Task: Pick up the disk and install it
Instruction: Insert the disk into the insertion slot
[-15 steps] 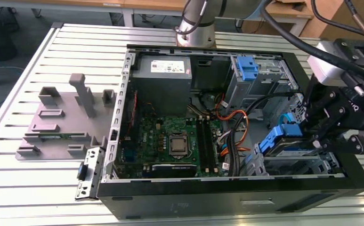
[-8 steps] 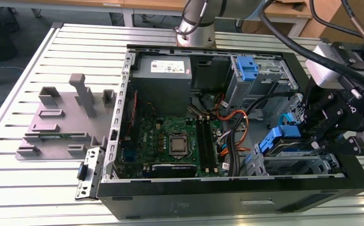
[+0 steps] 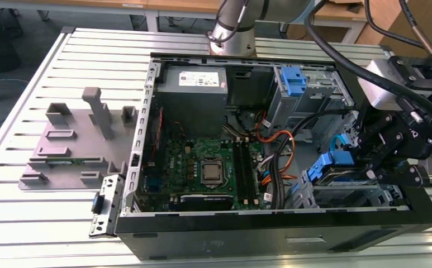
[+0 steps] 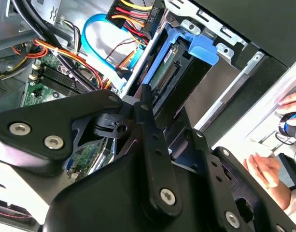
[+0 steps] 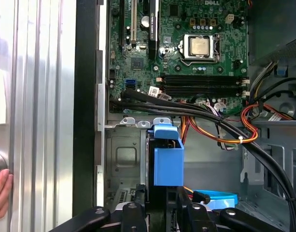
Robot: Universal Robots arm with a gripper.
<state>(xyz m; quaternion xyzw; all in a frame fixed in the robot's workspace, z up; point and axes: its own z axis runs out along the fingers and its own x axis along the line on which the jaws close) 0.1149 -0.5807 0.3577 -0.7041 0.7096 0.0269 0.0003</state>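
Install step, I judge: the gripper (image 5: 161, 213) clamps the disk (image 3: 333, 169) edge-on, at four o'clock in the computer case (image 3: 275, 237), beside the drive bay (image 3: 354, 198). Seating it likely needs its rails kept square.

arm (image 3: 235, 25): silver-grey tube, darker joint ring | wrist housing (image 3: 389, 84): pale grey, rounded | cables (image 3: 316, 40): thick, black, looping in above the wrist housing | gripper (image 3: 361, 159): matte black linkage plates below the wrist housing, silver socket-head screws (image 4: 54, 142) | fingers (image 5: 134, 215): black flat bars, screw at each pivot
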